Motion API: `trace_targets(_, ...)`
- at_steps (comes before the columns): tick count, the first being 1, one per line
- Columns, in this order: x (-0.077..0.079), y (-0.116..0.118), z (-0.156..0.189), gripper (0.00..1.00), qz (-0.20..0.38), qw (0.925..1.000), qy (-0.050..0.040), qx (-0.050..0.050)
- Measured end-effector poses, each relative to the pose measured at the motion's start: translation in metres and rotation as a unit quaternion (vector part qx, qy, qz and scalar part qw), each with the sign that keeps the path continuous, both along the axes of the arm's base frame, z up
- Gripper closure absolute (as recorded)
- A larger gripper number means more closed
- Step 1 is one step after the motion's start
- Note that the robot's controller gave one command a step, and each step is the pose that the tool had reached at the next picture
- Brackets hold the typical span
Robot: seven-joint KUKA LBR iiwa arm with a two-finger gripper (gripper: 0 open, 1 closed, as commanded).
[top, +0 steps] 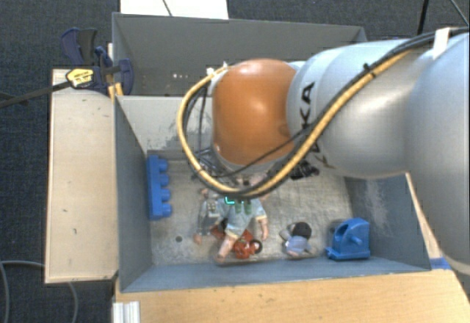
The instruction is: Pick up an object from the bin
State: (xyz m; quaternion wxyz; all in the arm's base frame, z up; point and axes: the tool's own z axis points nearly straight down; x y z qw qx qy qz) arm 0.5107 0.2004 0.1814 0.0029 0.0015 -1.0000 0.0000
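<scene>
My gripper (226,205) hangs low near the bin's front wall, just under the arm's orange cover, with a small green light on its body. Directly below it lies a small doll-like figure (239,235) in pale blue with red and skin-coloured parts, lying on the bin floor; the gripper is right over its upper end. To the right of the figure rests a small grey and black piece (297,238). Whether anything is held is hidden by the gripper body.
A blue studded block (158,186) lies along the left wall. A blue plastic piece (349,239) sits at the front right. The arm and its orange cover with looped cables hide the bin's middle and back right.
</scene>
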Motion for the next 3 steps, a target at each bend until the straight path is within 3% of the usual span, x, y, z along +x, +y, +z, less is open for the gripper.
trace_targets(1, 0.002, -0.001, 0.004, 0.0, -0.003, 1.0, -0.0039, 0.001)
trace_targets(2, 0.006, -0.01, -0.025, 0.0, 0.067, 0.9977, -0.008, 0.002)
trace_targets(3, 0.015, -0.023, -0.074, 0.0, 0.275, 0.9615, -0.0036, 0.001)
